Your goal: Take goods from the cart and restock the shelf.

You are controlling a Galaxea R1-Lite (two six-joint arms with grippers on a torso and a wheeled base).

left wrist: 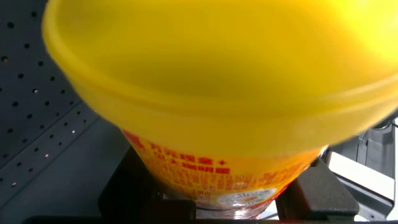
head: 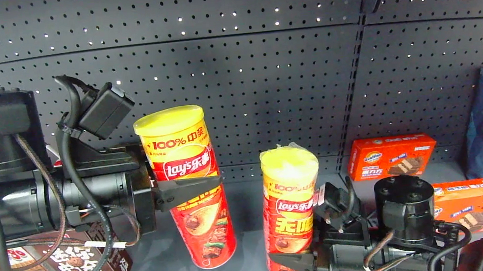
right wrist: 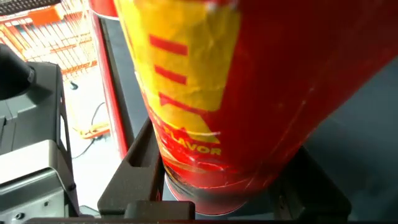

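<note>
Grey shelf [head: 250,227], left fingers [head: 185,190] clamped on tilted can [head: 181,156], right fingers [head: 291,260] clamped on upright can [head: 290,201], gap between.

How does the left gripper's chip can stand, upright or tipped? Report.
Tipped: the chip can, clamped in the left gripper, leans with its yellow lid farther to the robot's left than its base.
</note>
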